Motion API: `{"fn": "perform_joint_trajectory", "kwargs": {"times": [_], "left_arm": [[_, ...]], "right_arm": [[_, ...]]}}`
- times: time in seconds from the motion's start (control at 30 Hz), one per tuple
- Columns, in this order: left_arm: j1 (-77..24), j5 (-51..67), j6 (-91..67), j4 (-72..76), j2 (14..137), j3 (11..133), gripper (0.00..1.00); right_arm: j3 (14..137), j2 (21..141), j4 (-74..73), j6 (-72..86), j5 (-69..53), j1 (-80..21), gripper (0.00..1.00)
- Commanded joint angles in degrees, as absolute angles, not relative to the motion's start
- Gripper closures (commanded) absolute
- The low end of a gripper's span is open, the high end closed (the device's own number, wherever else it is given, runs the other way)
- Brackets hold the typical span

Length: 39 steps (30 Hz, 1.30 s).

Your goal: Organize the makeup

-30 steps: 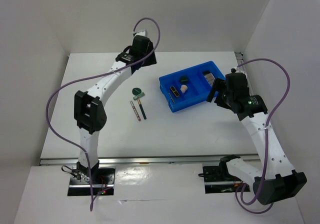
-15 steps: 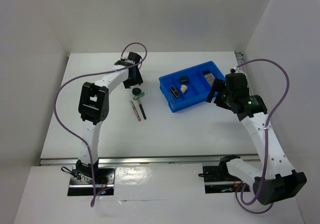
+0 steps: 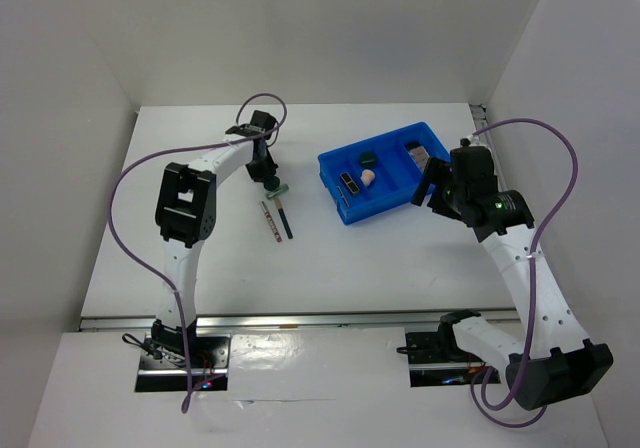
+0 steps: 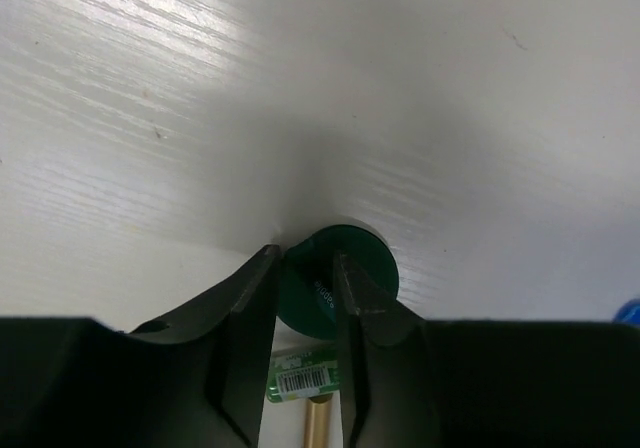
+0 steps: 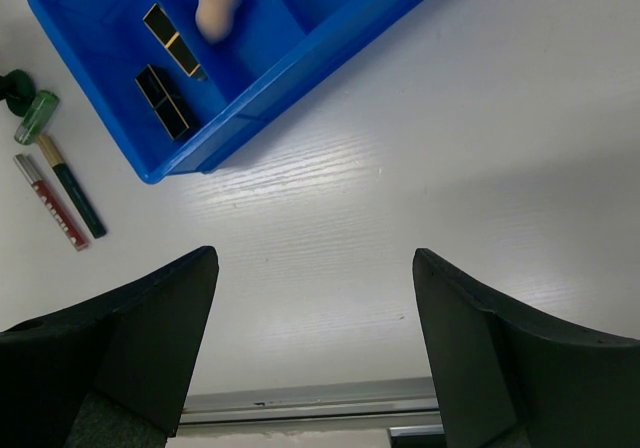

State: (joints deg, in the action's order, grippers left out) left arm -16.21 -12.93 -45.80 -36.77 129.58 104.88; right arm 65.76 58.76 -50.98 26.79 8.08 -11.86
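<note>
My left gripper is down over a dark green round compact on the table, left of the blue tray. Its jaws stand a narrow gap apart, with the compact's face showing between them. A green-capped tube lies just in front. A dark green pencil and a red pencil lie beside it. The tray holds a second green compact, a peach sponge, two black-gold lipsticks and a palette. My right gripper is open and empty, held above the table right of the tray.
White walls enclose the table on the left, back and right. A metal rail runs along the near edge. The left arm's purple cable loops out over the table's left side.
My left gripper has swung from the back of the table forward and down onto the green compact. The right arm has not moved.
</note>
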Motion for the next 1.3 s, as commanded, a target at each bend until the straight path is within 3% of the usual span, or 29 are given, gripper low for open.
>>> {"fn": "perform_joint_trajectory", "kwargs": {"times": [0.0,0.1,0.2,0.43,0.73,1.27], "left_arm": [[-15.82,-12.3,-46.85,-35.87,131.04,103.98,0.71],[-15.82,-12.3,-46.85,-35.33,131.57,104.5,0.81],[-15.3,-12.92,-46.85,-36.91,132.36,107.48,1.0],[-14.06,-16.96,-46.32,-33.52,126.32,109.78,1.0],[-19.41,-3.01,-38.68,-22.15,117.6,111.08,1.0],[-35.59,14.5,-34.19,-19.86,135.87,129.89,1.0]], "right_arm": [[65.3,58.45,-49.48,27.16,7.73,-12.22,0.14],[65.3,58.45,-49.48,27.16,7.73,-12.22,0.14],[65.3,57.93,-49.48,27.16,7.73,-12.22,0.14],[65.83,57.92,-50.01,27.16,8.26,-12.22,0.14],[65.3,57.92,-50.01,27.16,8.26,-12.22,0.14],[66.45,54.67,-52.56,28.21,11.25,-12.22,0.14]]}}
